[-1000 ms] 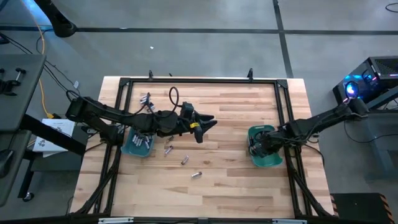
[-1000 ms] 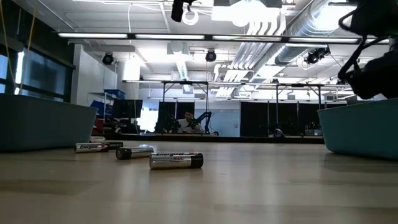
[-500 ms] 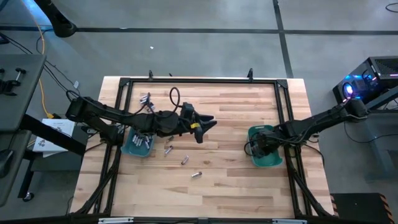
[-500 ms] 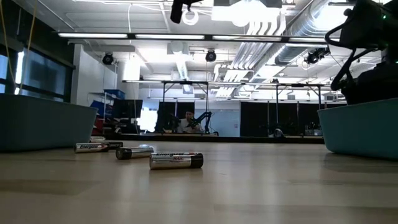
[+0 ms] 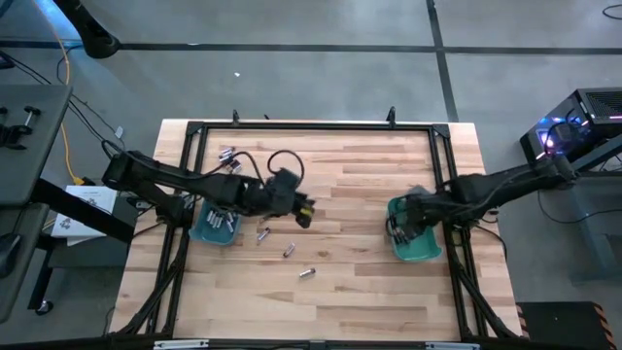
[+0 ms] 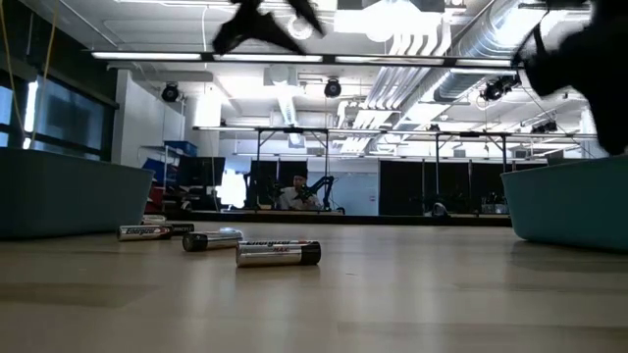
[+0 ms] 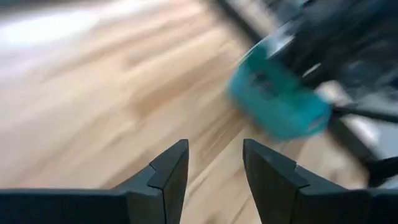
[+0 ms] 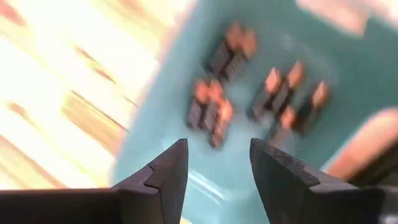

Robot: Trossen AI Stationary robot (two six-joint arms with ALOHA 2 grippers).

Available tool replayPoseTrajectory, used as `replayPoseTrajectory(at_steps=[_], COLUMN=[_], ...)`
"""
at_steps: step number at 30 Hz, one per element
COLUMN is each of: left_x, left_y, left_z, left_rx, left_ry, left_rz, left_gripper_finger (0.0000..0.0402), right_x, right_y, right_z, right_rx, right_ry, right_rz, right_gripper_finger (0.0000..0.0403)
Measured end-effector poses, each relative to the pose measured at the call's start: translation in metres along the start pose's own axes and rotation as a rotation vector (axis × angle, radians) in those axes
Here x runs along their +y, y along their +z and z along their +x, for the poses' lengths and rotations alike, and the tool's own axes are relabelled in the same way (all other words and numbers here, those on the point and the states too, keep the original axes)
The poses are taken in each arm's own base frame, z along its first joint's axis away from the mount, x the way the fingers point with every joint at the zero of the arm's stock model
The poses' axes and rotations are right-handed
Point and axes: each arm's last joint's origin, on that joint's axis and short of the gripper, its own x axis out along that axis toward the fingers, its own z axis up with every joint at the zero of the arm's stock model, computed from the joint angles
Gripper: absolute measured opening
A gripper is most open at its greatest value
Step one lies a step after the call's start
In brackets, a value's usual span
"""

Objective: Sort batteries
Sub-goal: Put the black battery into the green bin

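1. The right pincer (image 5: 400,226) hangs over the right teal bin (image 5: 426,250) at the frame's right, fingers apart and empty; the dark copper-ended batteries (image 8: 211,112) lie in the bin below it
2. The left pincer (image 5: 303,216) sits left of centre over the counter (image 5: 360,175), fingers parted with nothing between them
3. The left teal bin (image 5: 206,231) holds silvery cells
4. Still to sort, by my reading: at least four loose batteries (image 5: 288,251) below centre (clear in the low view) and a small cluster (image 5: 227,154) at upper left
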Motion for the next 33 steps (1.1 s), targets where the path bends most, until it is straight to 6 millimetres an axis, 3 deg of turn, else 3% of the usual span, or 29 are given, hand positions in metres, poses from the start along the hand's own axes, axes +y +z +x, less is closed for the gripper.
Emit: replayPoseTrajectory(at_steps=[6,13,18,23,33], left_x=[0.026,0.040,0.063,0.087,0.105], left_y=[-0.026,-0.048,-0.053,-0.056,-0.067], left_z=[0.005,0.044,0.075,0.088,0.114], left_rx=[0.330,0.573,0.683,0.800,0.872], left_ry=[0.206,0.292,0.416,0.549,0.602], left_rz=[-0.099,-0.110,-0.116,-0.073,0.093], left_gripper_finger=[0.0139,0.0165,0.0179,0.0177,0.0148], right_x=[0.021,0.036,0.040,0.039,0.039], right_y=[0.017,0.028,0.030,0.030,0.030], right_z=[-0.052,-0.089,-0.093,-0.090,-0.090], right_rx=[-0.302,-0.539,-0.585,-0.571,-0.573], right_ry=[0.091,0.181,0.206,0.194,0.194], right_rz=[-0.061,-0.119,-0.138,-0.144,-0.145], right_gripper_finger=[0.0166,0.0167,0.0167,0.0167,0.0167])
